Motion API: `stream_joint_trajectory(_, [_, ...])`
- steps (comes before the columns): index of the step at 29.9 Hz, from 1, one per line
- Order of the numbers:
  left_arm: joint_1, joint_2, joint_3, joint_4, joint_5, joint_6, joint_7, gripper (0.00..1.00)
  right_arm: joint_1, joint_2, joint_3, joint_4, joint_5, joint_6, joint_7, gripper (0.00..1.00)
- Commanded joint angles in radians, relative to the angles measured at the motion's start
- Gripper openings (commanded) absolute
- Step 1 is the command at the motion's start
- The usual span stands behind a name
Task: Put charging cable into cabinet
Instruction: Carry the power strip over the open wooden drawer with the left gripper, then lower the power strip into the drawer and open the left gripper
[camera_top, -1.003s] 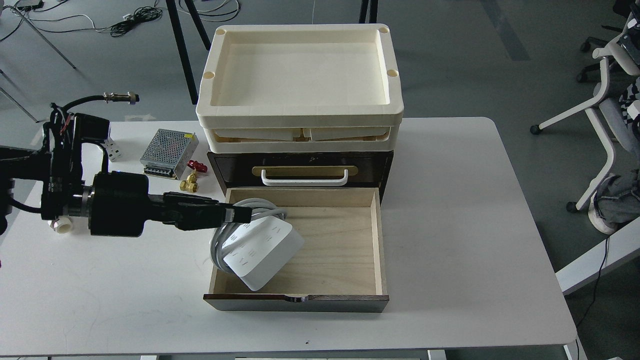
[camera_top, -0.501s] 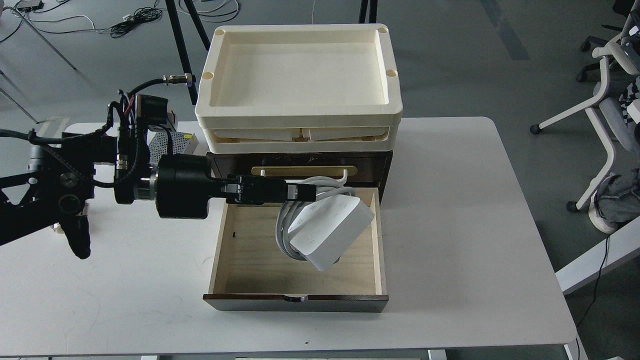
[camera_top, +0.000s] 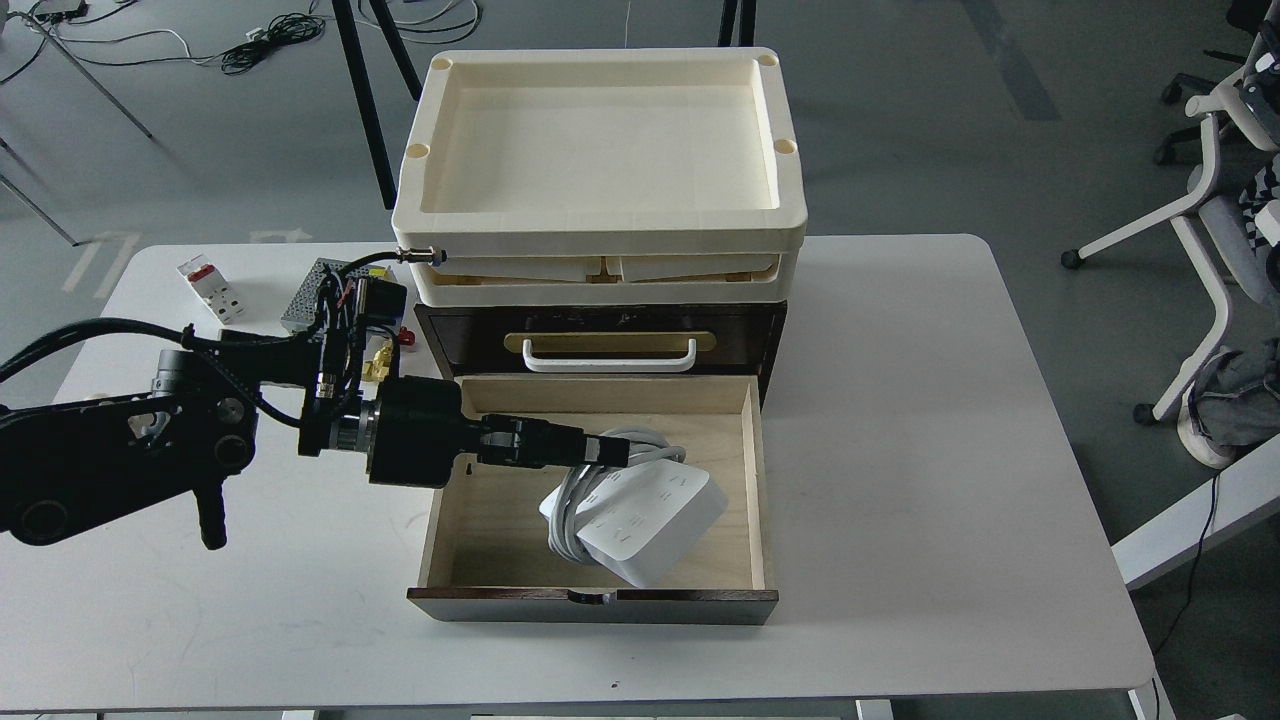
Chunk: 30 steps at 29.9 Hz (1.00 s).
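The charging cable (camera_top: 640, 525) is a white power strip with its cord wound around it. It hangs over the open bottom drawer (camera_top: 500, 520) of the dark brown cabinet (camera_top: 770, 340). My left gripper (camera_top: 600, 452) reaches in from the left over the drawer and is shut on the cord at the strip's upper left end. The strip hangs tilted, near the drawer's front right. The upper drawer with the white bar handle (camera_top: 608, 356) is closed. My right gripper is out of view.
Two cream plastic trays (camera_top: 600, 225) are stacked on top of the cabinet. A perforated metal power supply box (camera_top: 305, 295), a small white block with a red top (camera_top: 210, 289) and brass fittings (camera_top: 380, 362) lie on the white table (camera_top: 900, 450) at the left.
My left gripper has carried the power strip from the drawer's left side to the right, then lowered it towards the drawer. The arm has dropped lower.
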<state>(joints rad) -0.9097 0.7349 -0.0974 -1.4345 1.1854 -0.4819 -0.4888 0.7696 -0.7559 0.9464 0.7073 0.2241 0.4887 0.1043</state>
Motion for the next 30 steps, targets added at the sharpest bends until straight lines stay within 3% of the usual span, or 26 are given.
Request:
stream_joint_trajectory(1, [-0.001, -0.022, 0.013, 0.064, 0.006, 0.006, 0.0, 0.0, -0.001, 0.0, 0.0, 0.001, 0.0, 0.0, 0.0, 0.99])
stream_joint_trajectory(12, [-0.001, -0.074, 0.015, 0.216, 0.031, 0.008, 0.0, 0.0, -0.001, 0.0, 0.002, 0.0, 0.0, 0.0, 0.0, 0.99])
stream_joint_trajectory(30, [0.0, -0.069, 0.015, 0.255, 0.088, 0.034, 0.0, 0.0, -0.003, -0.002, 0.003, 0.001, 0.001, 0.0, 0.0, 0.99])
